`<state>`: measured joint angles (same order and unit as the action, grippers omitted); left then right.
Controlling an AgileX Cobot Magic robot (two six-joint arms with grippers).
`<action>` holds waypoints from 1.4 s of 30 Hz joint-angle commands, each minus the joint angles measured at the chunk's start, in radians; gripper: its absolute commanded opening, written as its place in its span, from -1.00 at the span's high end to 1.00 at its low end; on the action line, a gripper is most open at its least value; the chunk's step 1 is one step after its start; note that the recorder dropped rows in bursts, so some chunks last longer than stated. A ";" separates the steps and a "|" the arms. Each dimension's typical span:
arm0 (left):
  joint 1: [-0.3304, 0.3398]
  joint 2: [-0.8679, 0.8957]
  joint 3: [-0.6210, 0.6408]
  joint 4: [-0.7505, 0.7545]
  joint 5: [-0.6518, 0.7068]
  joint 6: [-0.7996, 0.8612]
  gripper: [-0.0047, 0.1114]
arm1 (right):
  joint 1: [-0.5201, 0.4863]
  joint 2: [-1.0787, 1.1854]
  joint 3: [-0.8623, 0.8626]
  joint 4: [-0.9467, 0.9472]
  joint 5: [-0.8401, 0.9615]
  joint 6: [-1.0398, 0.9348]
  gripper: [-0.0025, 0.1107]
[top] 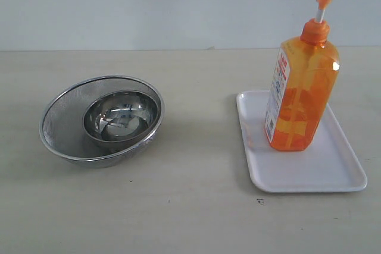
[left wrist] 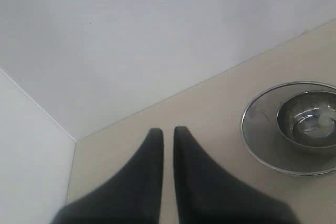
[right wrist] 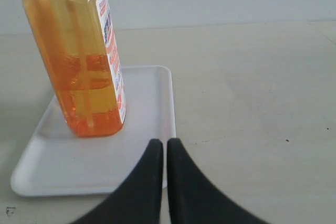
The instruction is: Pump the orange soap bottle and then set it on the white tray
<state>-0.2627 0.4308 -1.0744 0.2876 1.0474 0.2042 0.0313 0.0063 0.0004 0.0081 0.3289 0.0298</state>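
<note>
Right gripper (right wrist: 164,142): the two black fingers are pressed together, only a hairline seam between the tips, nothing held. It hangs in the air well clear of the tray (right wrist: 149,93), at the side away from the soap bottle (right wrist: 79,66), and touches neither.

Left gripper (left wrist: 167,131): fingers drawn close, a narrow slit between the tips, nothing between them. It is held high, well back from the wall (left wrist: 131,35), with the strainer (left wrist: 260,129) and the bowl (left wrist: 310,121) off to one side, well apart from it.

Exterior view:
- Soap bottle (top: 300,96) stands upright on the tray (top: 333,171), toward the tray's far left part, base flat on the white surface. Near and right parts of the tray are bare.
- Bottle is translucent orange, partly filled. The pump head is orange on a white stem, and its spout points to the view's left. The white-and-red label is on the bottle's left face.
- Tray lies flat on the table (top: 178,218), right of centre, long side running away from the camera.
- Steel bowl (top: 122,117) sits inside the mesh strainer (top: 65,117), left of centre, well apart from the tray.
- Small dark mark (top: 260,201) on the table just in front of the tray's near left corner.
</note>
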 commanded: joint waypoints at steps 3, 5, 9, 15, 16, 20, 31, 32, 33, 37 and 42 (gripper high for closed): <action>0.002 -0.006 0.007 0.000 -0.005 -0.010 0.84 | -0.004 -0.006 0.000 -0.020 -0.003 -0.030 0.96; 0.002 -0.006 0.007 0.000 -0.005 -0.010 0.84 | -0.004 -0.006 0.000 -0.020 -0.003 -0.035 0.96; 0.002 -0.006 0.007 0.000 -0.005 -0.010 0.84 | -0.033 -0.006 0.000 -0.020 -0.003 -0.036 0.96; 0.002 -0.006 0.007 0.000 -0.003 -0.010 0.84 | -0.044 -0.006 0.000 -0.020 -0.003 -0.036 0.96; 0.002 -0.006 0.007 0.000 -0.003 -0.010 0.84 | -0.044 -0.006 0.000 -0.020 -0.003 -0.036 0.96; 0.002 -0.006 0.007 0.000 -0.003 -0.010 0.84 | -0.045 -0.006 0.000 -0.020 -0.003 -0.039 0.96; 0.002 -0.006 0.007 0.000 -0.005 -0.010 0.84 | -0.045 -0.006 0.000 -0.020 -0.002 -0.046 0.96; 0.002 -0.006 0.007 0.000 -0.005 -0.010 0.84 | -0.045 -0.006 0.000 -0.020 -0.002 -0.044 0.96; 0.002 -0.006 0.007 0.000 -0.005 -0.010 0.84 | -0.045 -0.006 0.000 -0.020 -0.002 -0.044 0.96; 0.002 -0.006 0.007 0.000 -0.005 -0.010 0.84 | -0.045 -0.006 0.000 -0.020 -0.002 -0.039 0.96; 0.002 -0.006 0.007 0.000 -0.005 -0.010 0.84 | -0.045 -0.006 0.000 -0.020 -0.002 -0.039 0.96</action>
<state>-0.2627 0.4308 -1.0744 0.2876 1.0474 0.2042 -0.0101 0.0063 0.0004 0.0000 0.3304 -0.0073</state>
